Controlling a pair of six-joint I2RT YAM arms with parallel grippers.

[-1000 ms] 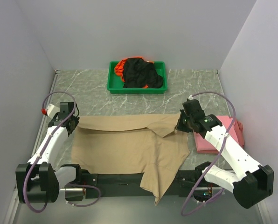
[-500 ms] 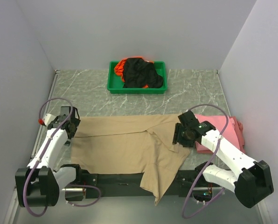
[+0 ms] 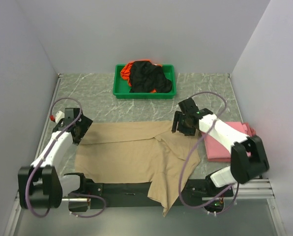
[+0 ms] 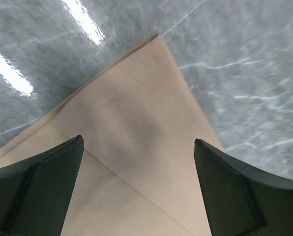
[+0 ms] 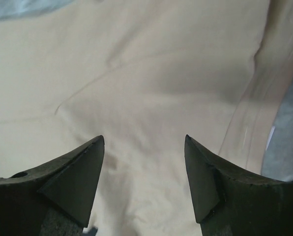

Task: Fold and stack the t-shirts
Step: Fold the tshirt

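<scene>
From above, the tan t-shirt (image 3: pixel 131 150) lies spread over the near middle of the marble table (image 3: pixel 210 93), one flap hanging off the near edge. The pink t-shirt (image 3: pixel 227 142) sits folded to its right, and the black and orange t-shirts (image 3: pixel 146 76) fill the far green tray (image 3: pixel 118 92). The left gripper (image 3: pixel 82 131) is at the tan shirt's far-left corner and the right gripper (image 3: pixel 182 128) at its far-right part. Left wrist: jaws apart over a hemmed corner. Right wrist: jaws apart above tan cloth.

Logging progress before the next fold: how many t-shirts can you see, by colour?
Tan t-shirt: 1
Pink t-shirt: 1
Black t-shirt: 1 heap, possibly more
Orange t-shirt: 1
Total: 4 visible; black and orange lie in the green tray.
</scene>
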